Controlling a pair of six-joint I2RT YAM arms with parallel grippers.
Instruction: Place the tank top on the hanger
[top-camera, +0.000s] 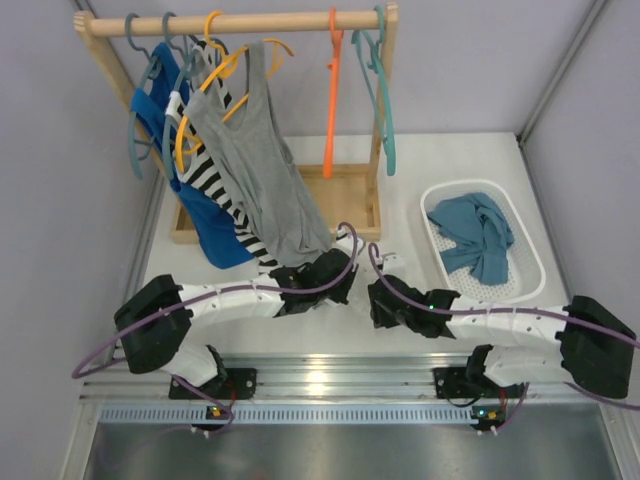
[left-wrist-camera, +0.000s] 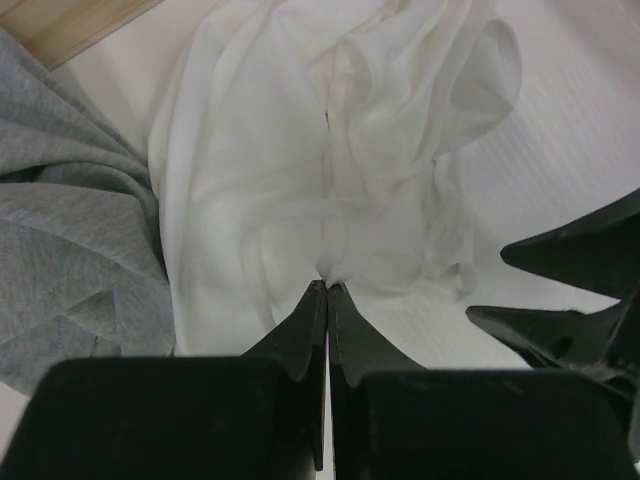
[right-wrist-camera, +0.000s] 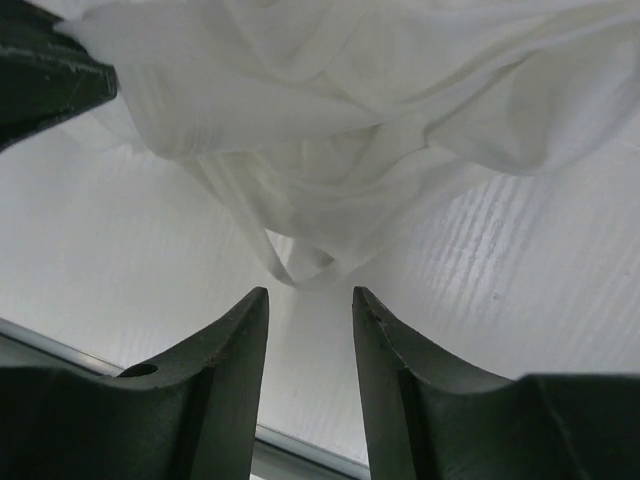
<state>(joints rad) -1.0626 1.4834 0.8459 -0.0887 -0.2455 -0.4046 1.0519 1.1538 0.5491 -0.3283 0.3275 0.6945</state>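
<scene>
white table (top-camera: 450, 160), left pincer (left-wrist-camera: 327, 286) pinching tank top (left-wrist-camera: 270, 150), right pincer (right-wrist-camera: 310, 294) parted

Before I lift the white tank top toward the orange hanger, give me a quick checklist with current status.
1. Left gripper grip on tank top: ok, shut with fabric gathered at its tips.
2. Right gripper grip: not ok, open; a fold lies just ahead, not between its fingers.
3. Hanger free: ok, hangs bare on the rail.
4. Strap or neck opening found: cannot tell, the top is crumpled.
5. Grey top out of the grasp: ok, beside the white fabric, not pinched.
</scene>
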